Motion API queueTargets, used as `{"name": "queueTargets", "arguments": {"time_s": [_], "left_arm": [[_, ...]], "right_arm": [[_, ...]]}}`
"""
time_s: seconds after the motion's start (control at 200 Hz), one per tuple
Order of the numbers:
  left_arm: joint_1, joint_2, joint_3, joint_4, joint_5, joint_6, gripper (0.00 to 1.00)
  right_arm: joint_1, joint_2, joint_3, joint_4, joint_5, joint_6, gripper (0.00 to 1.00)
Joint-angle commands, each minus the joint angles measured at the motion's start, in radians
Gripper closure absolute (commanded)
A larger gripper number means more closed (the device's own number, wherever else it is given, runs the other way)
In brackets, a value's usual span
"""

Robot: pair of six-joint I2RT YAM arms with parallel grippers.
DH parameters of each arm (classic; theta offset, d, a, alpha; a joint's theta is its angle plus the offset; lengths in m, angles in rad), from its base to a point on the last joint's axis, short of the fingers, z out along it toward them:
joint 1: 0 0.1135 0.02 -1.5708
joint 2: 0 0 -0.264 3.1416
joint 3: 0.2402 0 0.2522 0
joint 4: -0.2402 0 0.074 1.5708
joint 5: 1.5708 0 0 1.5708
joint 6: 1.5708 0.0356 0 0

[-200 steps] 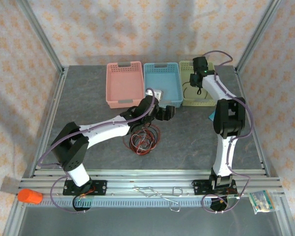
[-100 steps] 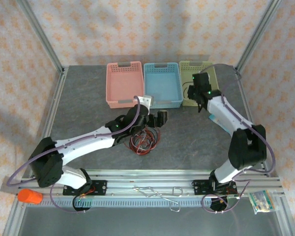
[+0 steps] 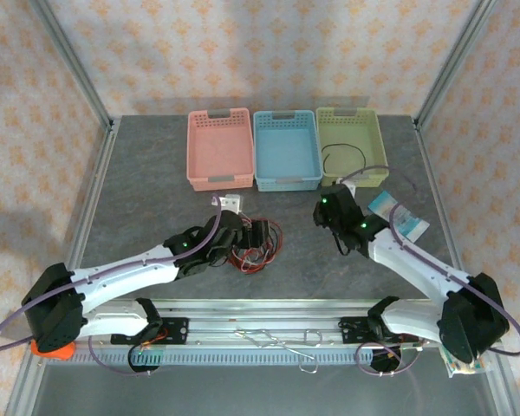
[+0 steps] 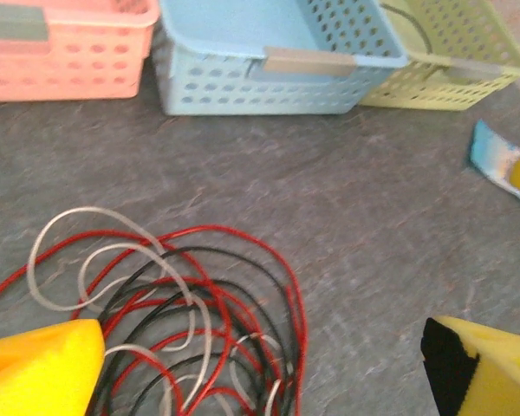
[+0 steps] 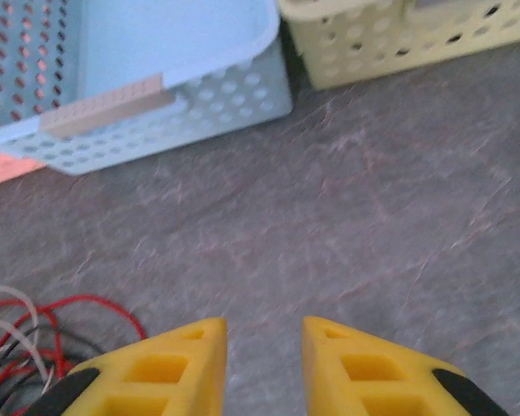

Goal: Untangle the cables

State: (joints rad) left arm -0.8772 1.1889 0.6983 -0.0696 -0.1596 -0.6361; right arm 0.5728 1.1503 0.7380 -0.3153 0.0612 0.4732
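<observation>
The cables (image 3: 258, 244) lie as one tangle of thin red, black and white loops on the grey table, near the middle. My left gripper (image 3: 260, 230) hovers just over the tangle. In the left wrist view the loops (image 4: 182, 321) lie between and below its yellow fingers (image 4: 43, 368), which stand wide open and empty. My right gripper (image 3: 325, 211) is to the right of the tangle, over bare table. Its fingertips (image 5: 199, 347) stand a narrow gap apart with nothing between them, and the red loops (image 5: 35, 334) show at its lower left. One black cable (image 3: 342, 156) lies in the green basket.
A pink basket (image 3: 194, 147), a blue basket (image 3: 258, 147) and a green basket (image 3: 379, 147) stand in a row at the back. A blue and white packet (image 3: 400, 218) lies right of my right gripper. An orange object (image 3: 52, 347) sits at the near left rail.
My right gripper has come back from the green basket to the table beside the tangle, its jaws narrowing. My left arm has stretched low and drawn its gripper back over the cables.
</observation>
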Motion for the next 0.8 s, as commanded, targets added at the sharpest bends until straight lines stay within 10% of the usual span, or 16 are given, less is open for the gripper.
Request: {"name": "queueTargets", "arguments": {"time_s": [0.0, 0.796], "left_arm": [[-0.004, -0.016, -0.019, -0.085, -0.027, -0.060, 0.08], [0.293, 0.160, 0.010, -0.105, 0.179, 0.141, 0.51]], "right_arm": [[0.063, -0.029, -0.029, -0.020, 0.029, 0.104, 0.72], [0.383, 0.241, 0.074, 0.175, -0.091, 0.244, 0.79]]}}
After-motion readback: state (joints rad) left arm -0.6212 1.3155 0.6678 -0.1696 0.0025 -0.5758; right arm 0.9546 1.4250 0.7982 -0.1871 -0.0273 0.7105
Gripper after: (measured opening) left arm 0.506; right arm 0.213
